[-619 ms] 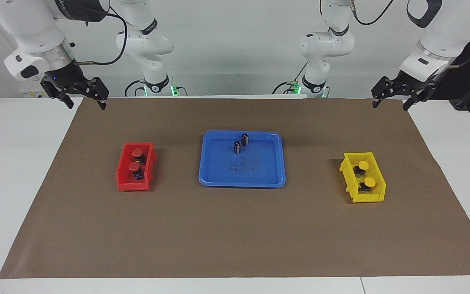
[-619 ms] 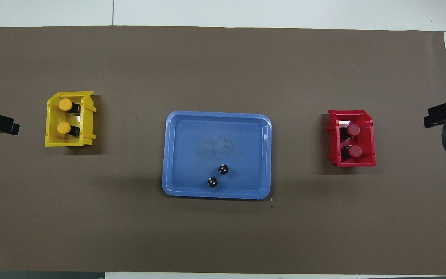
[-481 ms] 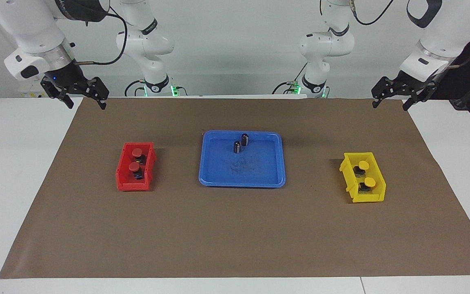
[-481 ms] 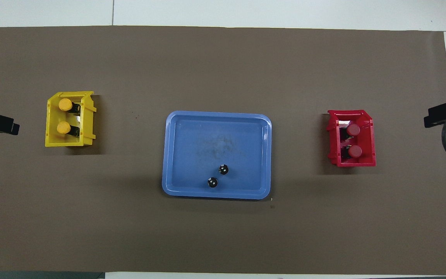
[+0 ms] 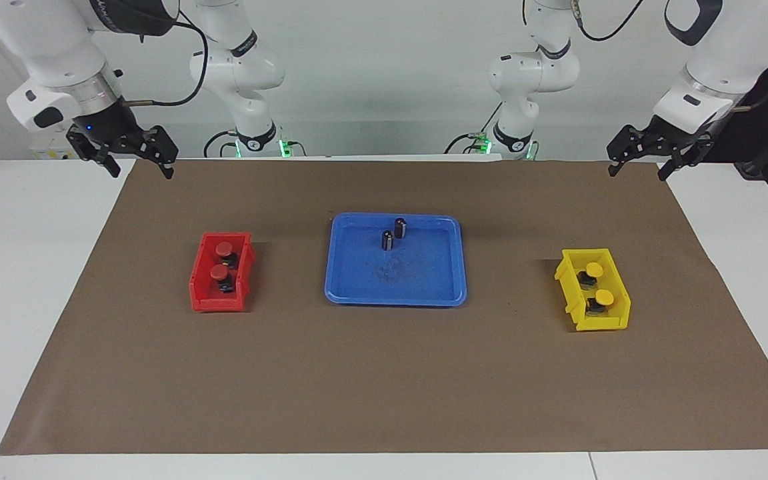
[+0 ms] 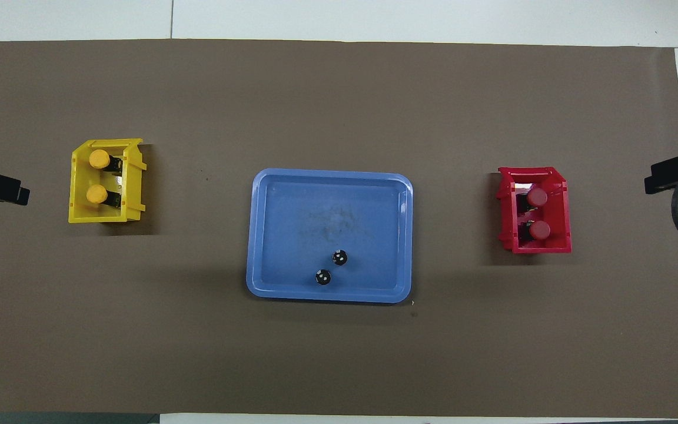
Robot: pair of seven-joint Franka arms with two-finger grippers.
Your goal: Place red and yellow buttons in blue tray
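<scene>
Red-capped push-buttons (image 5: 223, 261) sit in a small red plastic bin (image 5: 196, 283), yellow-capped push-buttons (image 5: 599, 283) in a small yellow plastic bin (image 5: 614, 321), and two dark cylinders (image 5: 393, 234) in the wide flat blue plastic tray (image 5: 424, 280), while the left gripper (image 5: 639, 169) and right gripper (image 5: 142, 169) wait with fingers spread.

A white table (image 5: 17, 280) carries a brown paper sheet (image 5: 384, 373) across mid-frame, with a red bin (image 5: 205, 301) centre-left, blue tray (image 5: 424, 293) central, and yellow bin (image 5: 614, 319) centre-right.

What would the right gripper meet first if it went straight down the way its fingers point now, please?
Probably the brown paper at its corner toward the right arm's end of the table. The right gripper hangs open there, fingers pointing down. The red bin lies clear of that line, though depth is hard to judge.
</scene>
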